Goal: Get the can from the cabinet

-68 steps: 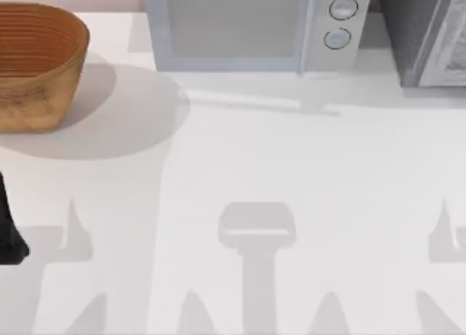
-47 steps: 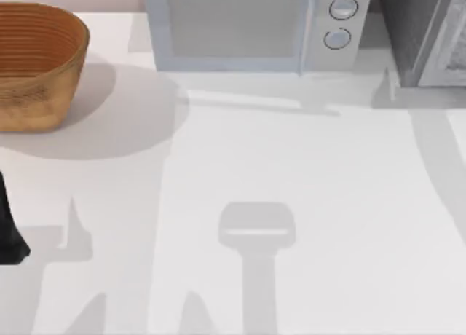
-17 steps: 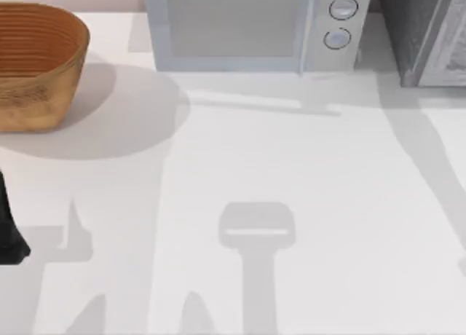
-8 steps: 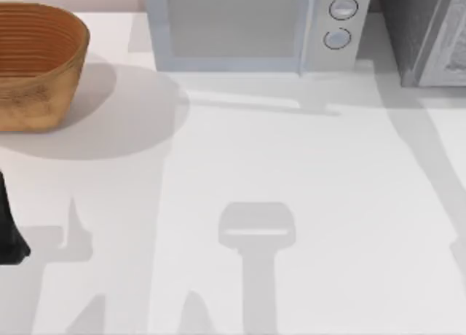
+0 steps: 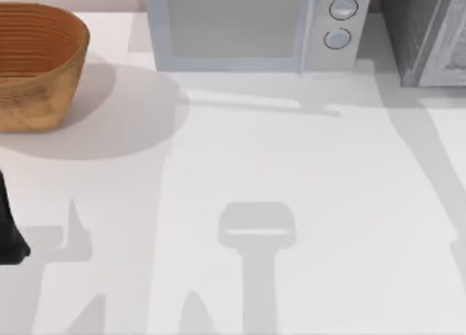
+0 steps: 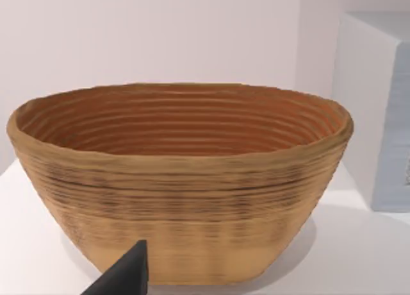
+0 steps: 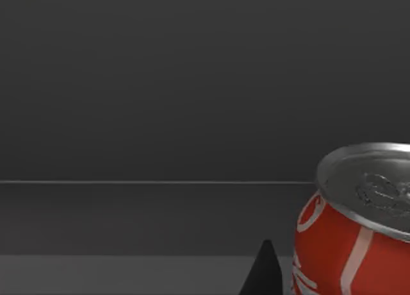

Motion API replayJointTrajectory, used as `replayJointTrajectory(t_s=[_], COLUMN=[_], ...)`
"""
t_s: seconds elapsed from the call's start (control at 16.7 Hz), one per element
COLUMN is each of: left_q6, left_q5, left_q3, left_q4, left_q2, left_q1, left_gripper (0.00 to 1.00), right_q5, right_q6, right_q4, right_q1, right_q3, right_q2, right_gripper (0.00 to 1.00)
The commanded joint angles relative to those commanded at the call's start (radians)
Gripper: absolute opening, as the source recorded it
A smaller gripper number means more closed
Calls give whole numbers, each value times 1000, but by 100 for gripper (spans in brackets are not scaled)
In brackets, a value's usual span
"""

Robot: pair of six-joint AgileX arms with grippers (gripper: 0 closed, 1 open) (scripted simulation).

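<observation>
Red cola can (image 7: 352, 224) stands upright in the dark cabinet (image 5: 422, 33), right claw fingertip (image 7: 262, 272) just beside it to line up a grasp; spread unclear.

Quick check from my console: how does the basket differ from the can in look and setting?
The basket is woven, tan outside and orange-brown inside, with an open top; the can is red with white markings and a closed silver lid. The basket sits on the bright white table beside the microwave; the can stands against a dark grey interior. The basket flares wide at its rim; the can is straight-sided. Both stand upright.
</observation>
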Motion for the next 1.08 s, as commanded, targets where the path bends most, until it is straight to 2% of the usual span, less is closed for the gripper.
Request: replayJointTrajectory(t_s=[0.18, 0.24, 0.78, 1.08], left_q6=[0, 0, 0, 0], left_q5=[0, 0, 0, 0], left_q3=[0, 0, 0, 0], left_q4=[0, 0, 0, 0], left_q2=[0, 0, 0, 0], left_q1=[0, 0, 0, 0], left_gripper=[100, 100, 100, 100], right_q5=[0, 0, 1, 98], right_q6=[0, 0, 0, -3], right_q4=[0, 0, -3, -168], right_q1=[0, 0, 4, 118], right_q3=[0, 0, 0, 18], right_q2=[0, 0, -3, -125], right_gripper=[2, 0, 0, 0])
